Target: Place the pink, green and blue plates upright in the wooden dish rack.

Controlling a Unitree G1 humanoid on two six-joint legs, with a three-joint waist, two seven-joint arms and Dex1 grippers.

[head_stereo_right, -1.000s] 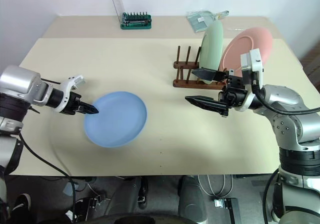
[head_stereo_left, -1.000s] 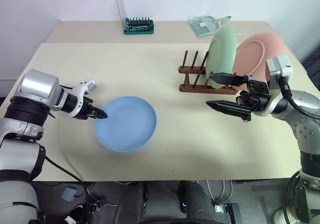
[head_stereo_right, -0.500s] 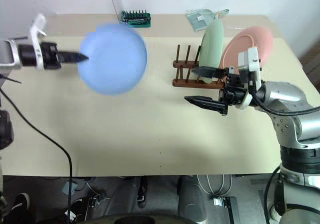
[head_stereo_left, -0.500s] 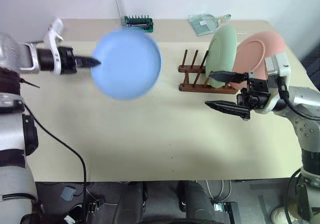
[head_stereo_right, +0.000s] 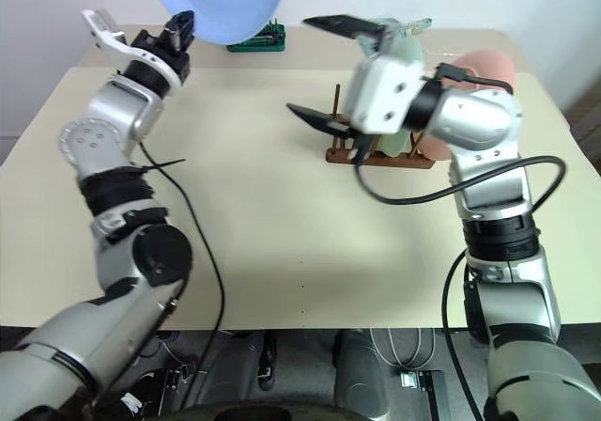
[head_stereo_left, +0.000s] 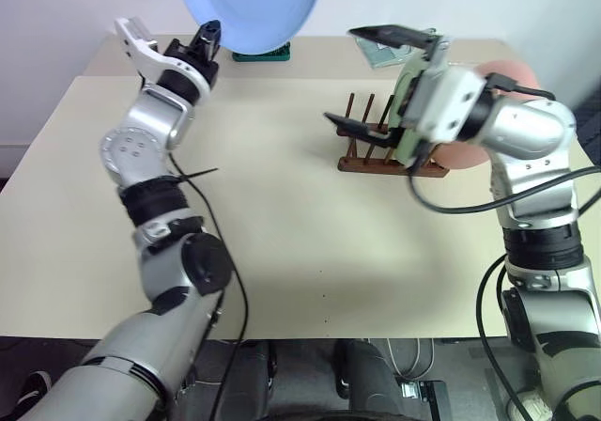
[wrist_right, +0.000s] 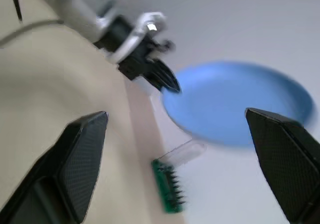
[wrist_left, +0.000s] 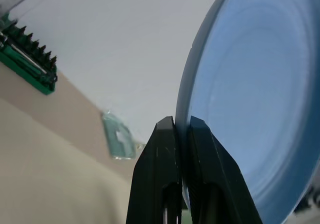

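Beige table (head_stereo_left: 282, 242) against a white wall, with the wooden dish rack (head_stereo_left: 368, 163) at its far right. Already standing in the rack: green plate (head_stereo_right: 394, 145) and pink plate (head_stereo_right: 479, 62), both partly hidden behind the right arm. Free pegs on the near-left side.

Blue plate (head_stereo_left: 249, 7) up high over the back of the table, well apart from the rack, pinched at its rim by the left gripper (wrist_left: 182, 125), jaws clamped together on the thin edge. Right gripper (head_stereo_left: 340, 75) spread wide and empty, raised between plate and rack, apparently set for a handover.

Risks, as judged:
- Narrow rim pinch, so likely to swivel or slip out if swung fast or bumped.
- Release too early in a handover: drop onto the table.
- Right arm close over the rack: could knock the two standing plates or shift the rack.
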